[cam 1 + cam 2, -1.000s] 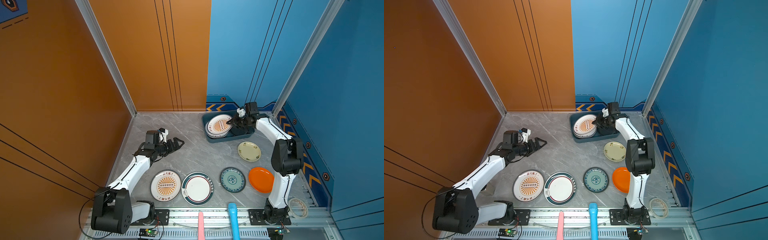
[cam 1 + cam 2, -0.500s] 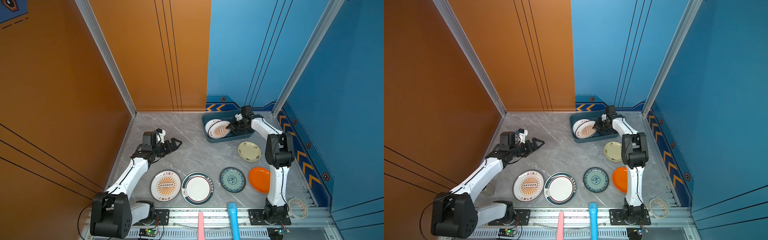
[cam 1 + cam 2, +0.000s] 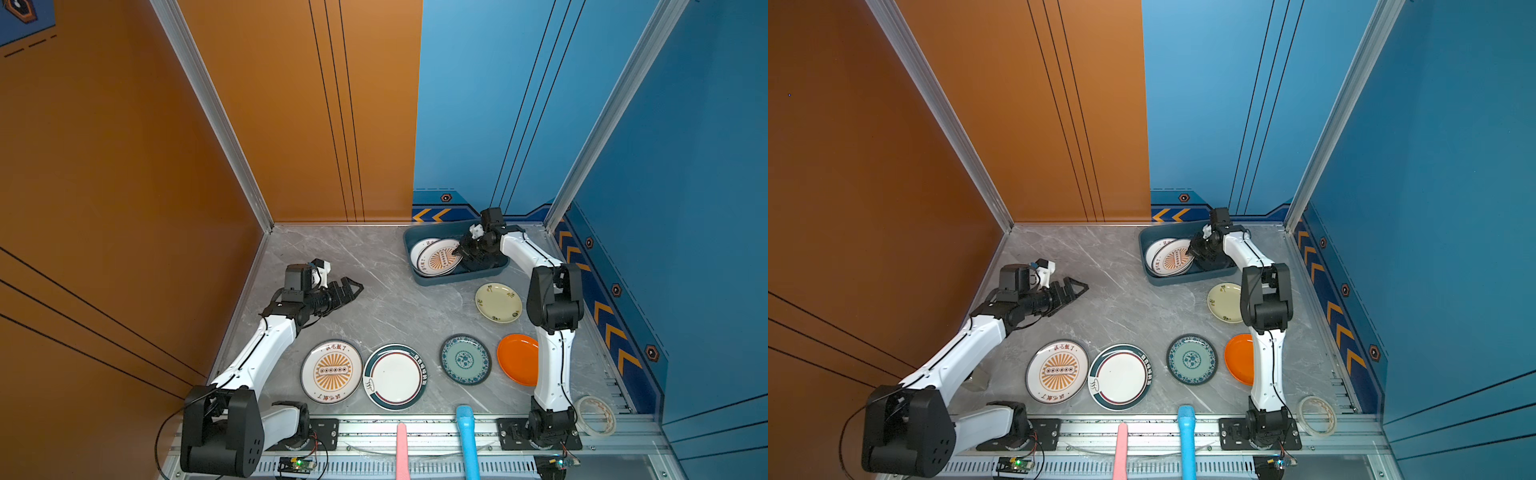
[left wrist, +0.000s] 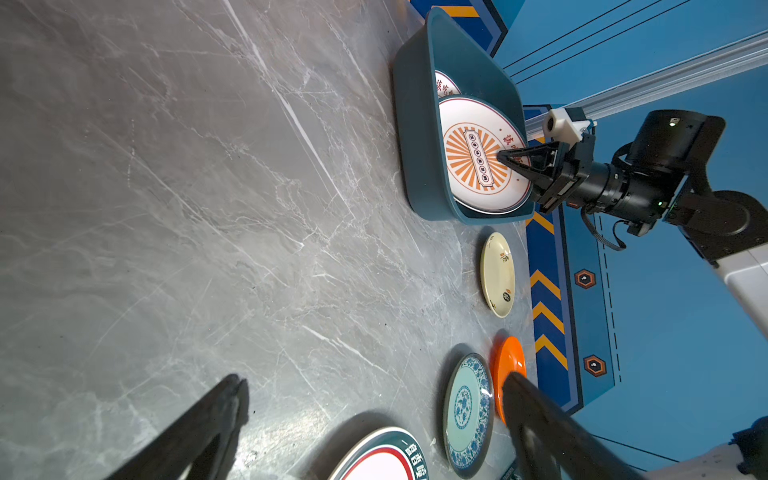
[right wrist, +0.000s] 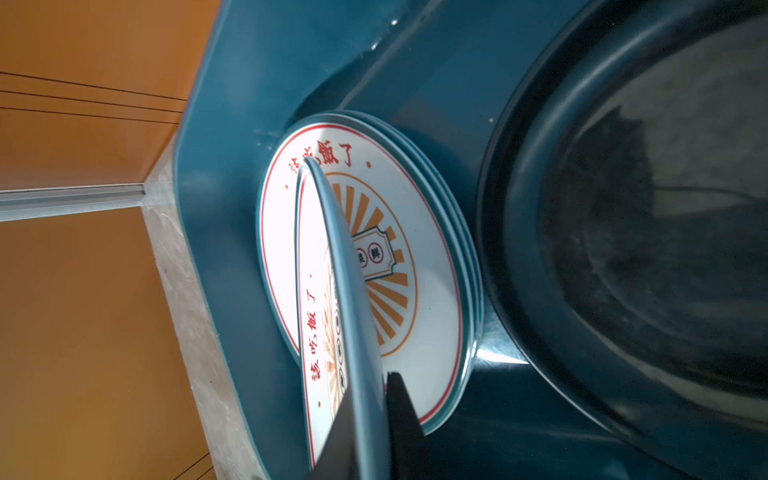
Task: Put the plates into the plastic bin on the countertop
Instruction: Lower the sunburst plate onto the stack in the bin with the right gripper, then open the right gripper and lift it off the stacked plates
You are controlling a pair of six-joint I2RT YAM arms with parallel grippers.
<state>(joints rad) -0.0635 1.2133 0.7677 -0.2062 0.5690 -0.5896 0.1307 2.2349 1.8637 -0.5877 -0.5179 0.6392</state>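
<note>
Right tool (image 3: 458, 249) is seen pinched on the rim of a sunburst plate (image 3: 439, 259). That plate is tilted inside the bin (image 3: 432, 281) at 1 o'clock on the counter (image 3: 395, 303), leaned over a stack (image 5: 415, 199) of like plates. A black plate (image 5: 623, 249) lies beside them. Left tool (image 3: 353, 286) is held wide open and empty at 9 o'clock.

Five plates lie flat from 4 to 7 o'clock:
- cream floral (image 3: 498, 302)
- orange (image 3: 515, 359)
- blue patterned (image 3: 465, 359)
- teal-rimmed (image 3: 395, 376)
- second sunburst (image 3: 331, 372)

Plates are judged stiff, glossy, slippery and likely chippable, with moderate weight. Only the raised rim is offered for a pinch, so one finger would have to be slid under the lip. Pivoting in an edge grip is expected.
</note>
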